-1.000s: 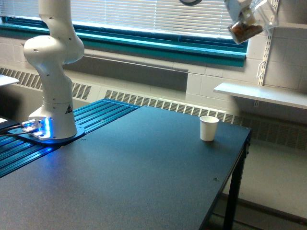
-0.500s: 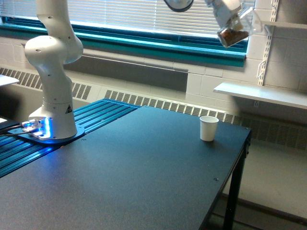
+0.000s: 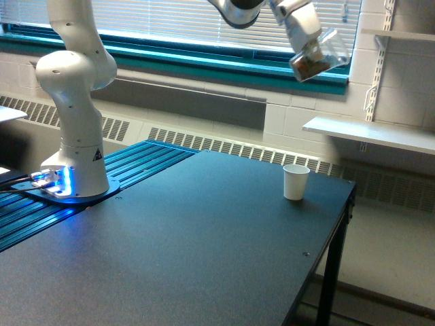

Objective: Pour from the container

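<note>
Up at one o'clock the gripper (image 3: 307, 49) is clamped around the container (image 3: 319, 57), a small clear plastic cup tipped sideways, dark brown contents heaped at its lower end. It hangs high above the white paper cup (image 3: 296, 182), which stands upright at three o'clock on the matte dark table (image 3: 190, 244). No writing is legible anywhere

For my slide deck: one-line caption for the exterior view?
White robot gripper holds tilted clear plastic container of brown contents high above white paper cup on dark table.
</note>
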